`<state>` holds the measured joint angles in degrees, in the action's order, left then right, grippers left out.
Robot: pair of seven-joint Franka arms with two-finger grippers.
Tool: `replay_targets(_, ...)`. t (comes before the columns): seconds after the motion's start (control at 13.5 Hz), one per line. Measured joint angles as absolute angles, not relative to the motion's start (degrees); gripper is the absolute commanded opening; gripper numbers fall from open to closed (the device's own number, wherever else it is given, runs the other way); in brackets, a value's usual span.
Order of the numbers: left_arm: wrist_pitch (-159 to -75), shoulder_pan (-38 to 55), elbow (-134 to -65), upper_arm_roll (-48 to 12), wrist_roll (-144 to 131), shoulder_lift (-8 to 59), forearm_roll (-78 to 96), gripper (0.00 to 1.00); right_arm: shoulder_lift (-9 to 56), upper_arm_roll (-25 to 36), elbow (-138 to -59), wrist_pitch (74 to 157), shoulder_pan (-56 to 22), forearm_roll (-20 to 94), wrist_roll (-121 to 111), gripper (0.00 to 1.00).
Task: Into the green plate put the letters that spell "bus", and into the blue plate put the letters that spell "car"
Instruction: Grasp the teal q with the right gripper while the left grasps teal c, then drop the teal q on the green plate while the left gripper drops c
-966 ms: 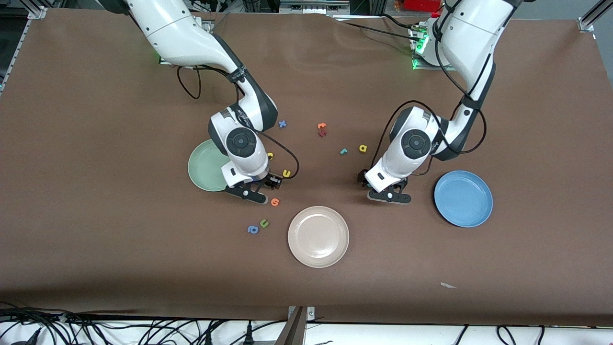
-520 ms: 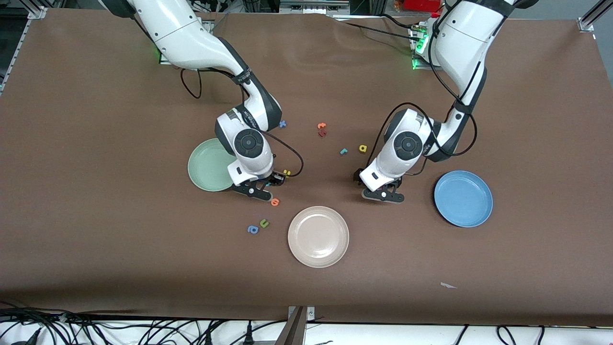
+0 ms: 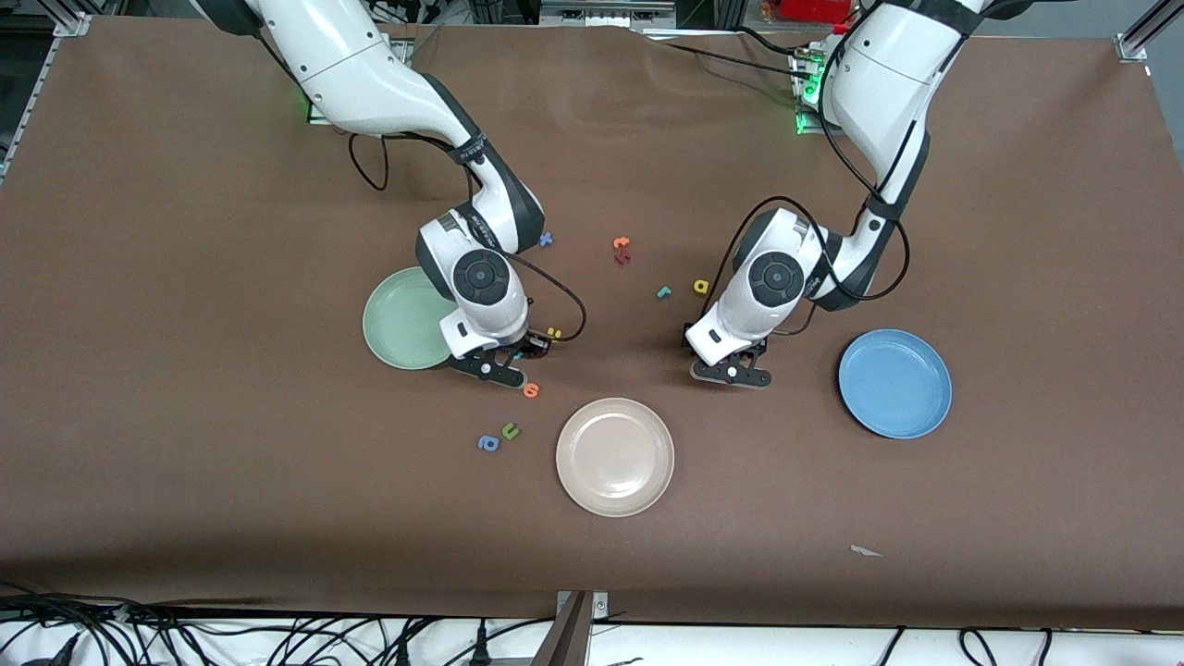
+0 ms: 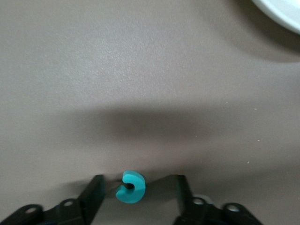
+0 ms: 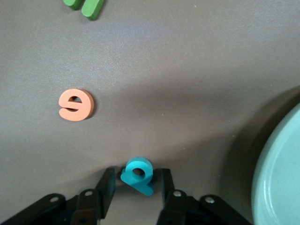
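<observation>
- The left gripper (image 4: 136, 199) is low over the worktop (image 3: 185, 277); the teal "c" (image 4: 131, 187) lies between its fingers (image 4: 93, 192). One finger is at the letter's edge and a gap shows on the side of its mate, so they stand partly open, with no clamp on it.
- In the front view this letter is hidden under the left arm's wrist.
- The right gripper (image 5: 136, 190) is low beside the green plate (image 3: 398, 319). The teal "b" (image 5: 137, 175) sits between its fingers (image 5: 107, 185), which are right at both edges of it; whether they truly press it I cannot tell.
- The front view hides most of the "b" under the right wrist.
- The orange letter (image 5: 76, 105) lies apart from the right fingers, and a green letter (image 5: 85, 6) is cut off at the picture's edge.
- A small yellow letter (image 3: 554, 332) peeks out just beside the right gripper, too covered to read.
- The blue plate (image 3: 894, 382) lies well apart from the left fingers.
- The yellow "a" (image 3: 701, 287) and teal "r" (image 3: 663, 292) rest near the left wrist.
</observation>
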<state>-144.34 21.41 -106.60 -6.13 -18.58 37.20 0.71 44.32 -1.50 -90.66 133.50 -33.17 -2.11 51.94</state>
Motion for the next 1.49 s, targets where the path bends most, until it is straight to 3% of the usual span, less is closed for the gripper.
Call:
replay_targets(0.15,-144.3,21.4,-106.5,-6.1,-18.7,37.2,0.7,0.48,44.5,-1.5,-90.7,133.6,-33.2,-2.1,51.9,0.4)
replay_targets(0.37,-144.4,21.4,-106.5,-6.0,-18.7,37.2,0.5,0.38,44.5,-1.5,-90.6,134.2,-33.2,-2.1,51.5,0.14)
replay_targets(0.67,-144.4,21.5,-106.4,-6.0,-18.8,37.1,0.4,0.24,44.5,-1.5,-90.6,134.3,-33.3,-2.1,50.4,0.13)
replay_targets(0.89,-144.4,21.6,-106.4,-6.0,-18.9,37.0,0.4,0.22,43.6,-0.7,-90.1,132.2,-33.2,-2.2,49.9,0.13)
replay_targets(1.26,-144.3,21.6,-106.2,-5.9,-19.0,37.0,0.4,0.17,36.8,4.2,-90.0,118.1,-32.8,-2.2,42.8,0.09)
replay_targets(1.49,-139.1,21.4,-102.8,-4.4,-18.8,37.0,-0.1,0.17,34.1,6.6,-96.8,117.7,-32.4,-2.2,39.4,0.09)
